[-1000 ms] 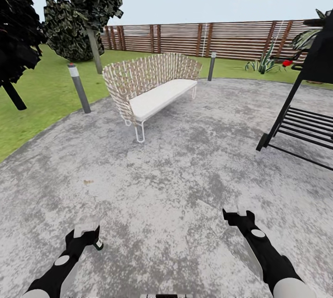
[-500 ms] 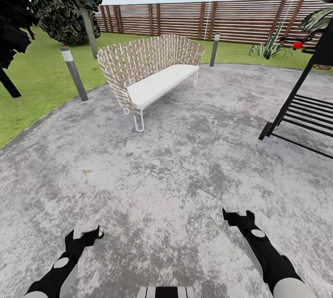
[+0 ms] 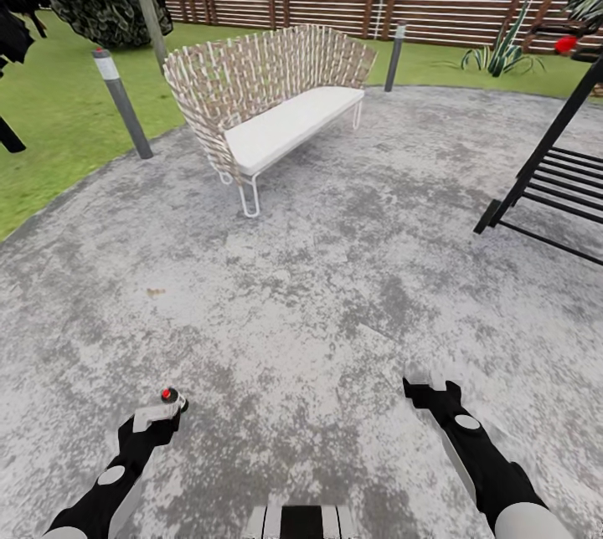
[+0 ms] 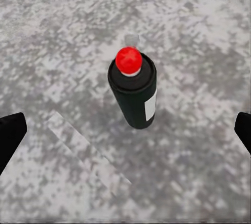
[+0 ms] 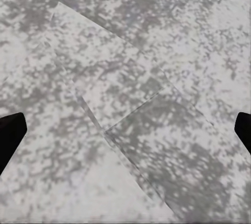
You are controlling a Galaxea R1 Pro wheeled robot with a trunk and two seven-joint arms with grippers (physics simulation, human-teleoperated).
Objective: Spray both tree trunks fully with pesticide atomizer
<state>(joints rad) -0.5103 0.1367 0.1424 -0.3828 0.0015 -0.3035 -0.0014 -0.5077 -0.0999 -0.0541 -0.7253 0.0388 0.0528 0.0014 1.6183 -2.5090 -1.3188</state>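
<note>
On the mottled grey paved ground [image 3: 335, 305], the small dark green pesticide atomizer with a pale label and red top [image 4: 133, 92] stands upright beneath the left gripper [image 3: 155, 418], whose black fingers are spread wide apart. Further right, the right gripper [image 3: 431, 389] hangs open over bare paving.

Both our arms reach forward and down, low in the head view. Our left gripper [image 3: 156, 418] has its fingers [image 4: 10, 135] spread wide, holding nothing. Our right gripper [image 3: 431, 388] is likewise spread wide with nothing between its fingers [image 5: 10, 132].
</note>
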